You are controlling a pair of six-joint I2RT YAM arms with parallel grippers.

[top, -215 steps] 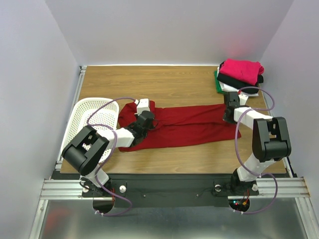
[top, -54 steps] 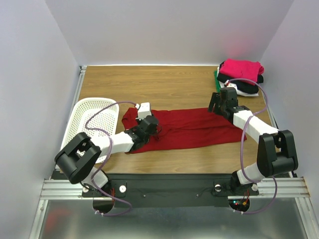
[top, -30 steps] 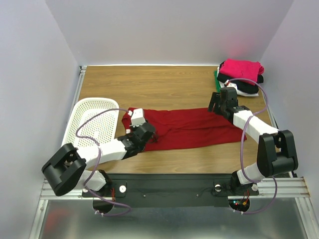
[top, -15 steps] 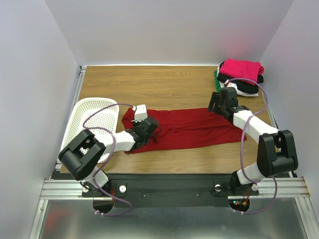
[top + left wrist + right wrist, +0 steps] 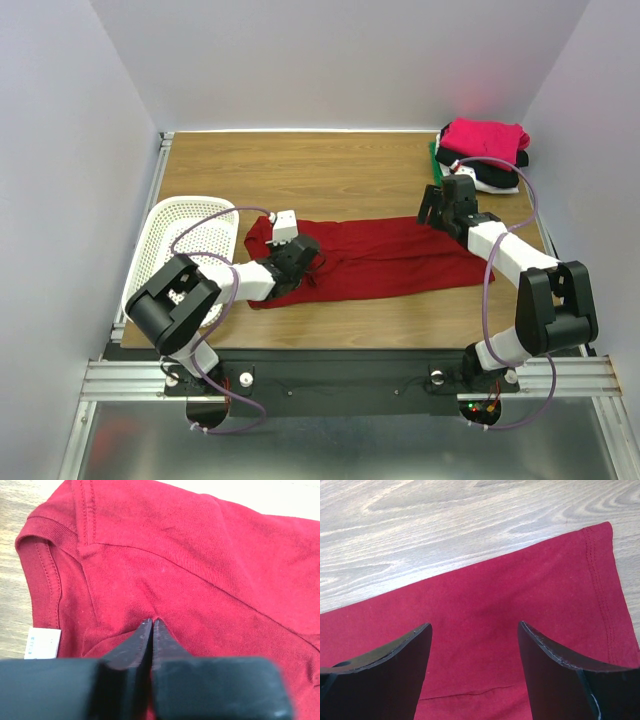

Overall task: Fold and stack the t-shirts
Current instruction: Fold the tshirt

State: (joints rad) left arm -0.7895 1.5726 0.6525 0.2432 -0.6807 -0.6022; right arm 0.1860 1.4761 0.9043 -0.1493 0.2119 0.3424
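Note:
A large dark red t-shirt (image 5: 390, 255) lies spread in a long band across the middle of the table. My left gripper (image 5: 312, 262) sits low on its left part, near the collar and label. In the left wrist view the jaws (image 5: 152, 621) are pressed together with a small pucker of the red cloth (image 5: 210, 565) pinched at their tips. My right gripper (image 5: 432, 215) hovers over the shirt's far right end; its fingers (image 5: 405, 655) stand wide apart above the hemmed edge (image 5: 600, 580), holding nothing. Folded pink (image 5: 485, 138), black (image 5: 478, 160), white (image 5: 492, 181) and green (image 5: 436, 166) t-shirts are stacked at the back right corner.
A white perforated basket (image 5: 185, 240) stands at the left table edge, close beside my left arm. Bare wood (image 5: 320, 175) stretches behind the red shirt. Grey walls close in the table on the left, back and right.
My left gripper slid slightly down-left on the shirt's left part, then its jaws closed on a pinch of red cloth. The right arm has risen and opened its gripper.

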